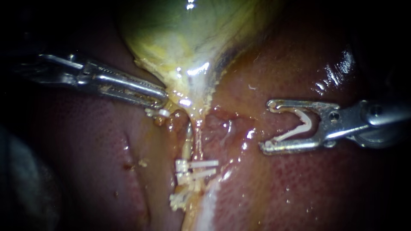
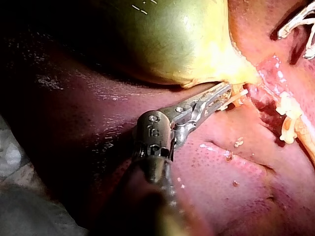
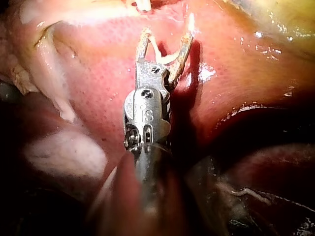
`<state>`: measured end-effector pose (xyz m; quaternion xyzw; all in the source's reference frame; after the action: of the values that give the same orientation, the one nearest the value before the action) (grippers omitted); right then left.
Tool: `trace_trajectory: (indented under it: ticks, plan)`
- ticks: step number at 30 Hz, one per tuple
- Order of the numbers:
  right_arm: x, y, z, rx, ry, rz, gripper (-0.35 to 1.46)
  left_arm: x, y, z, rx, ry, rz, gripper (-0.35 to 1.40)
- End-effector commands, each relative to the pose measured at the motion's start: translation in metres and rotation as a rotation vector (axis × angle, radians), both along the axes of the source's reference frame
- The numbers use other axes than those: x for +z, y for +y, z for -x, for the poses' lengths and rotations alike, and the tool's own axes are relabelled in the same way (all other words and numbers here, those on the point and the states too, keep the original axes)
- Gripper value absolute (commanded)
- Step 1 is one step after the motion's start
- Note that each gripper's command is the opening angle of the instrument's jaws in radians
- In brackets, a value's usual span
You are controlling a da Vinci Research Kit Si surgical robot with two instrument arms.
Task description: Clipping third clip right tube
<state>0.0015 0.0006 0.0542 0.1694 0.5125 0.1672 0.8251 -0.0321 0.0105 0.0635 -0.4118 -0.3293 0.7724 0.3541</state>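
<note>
The right tube (image 1: pixel 199 139) runs as a thin, wet, yellowish strand from the neck of the gallbladder (image 1: pixel 180 38) down over the liver (image 1: pixel 299 192). It lies close beside a second strand, and two set clips (image 1: pixel 199 168) appear to cross it lower down. The hand of the right instrument (image 1: pixel 266 126) stands well apart from the tube, out over the liver. Its jaws are spread wide with a white clip (image 1: pixel 299 127) seated between them, one leg against each jaw and its mouth facing the tube. The hand of the left instrument (image 1: pixel 160 99) is closed on the edge of the gallbladder at its neck, just above the tube, and seems to hold it stretched. I judge the tube soft, slick and easily torn, so it should not be pinched bare. The clip should straddle the free stretch between the neck and the set clips, square across, with both legs past the far side before closing. The clip looks light and springy, and a knock against tissue could unseat it.
</note>
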Motion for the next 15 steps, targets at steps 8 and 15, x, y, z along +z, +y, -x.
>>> trace_trajectory:
  ticks: [8,15]
  plan:
    - [-0.0006,0.0004,-0.0001,0.001,0.0,-0.004,0.5,-0.0021,0.0006,-0.0021,0.003,-0.005,-0.007,-0.35]
    - [-0.001,0.0004,-0.0001,0.001,-0.001,0.001,0.5,-0.0061,0.0033,-0.0049,-0.035,0.015,-0.005,-0.35]
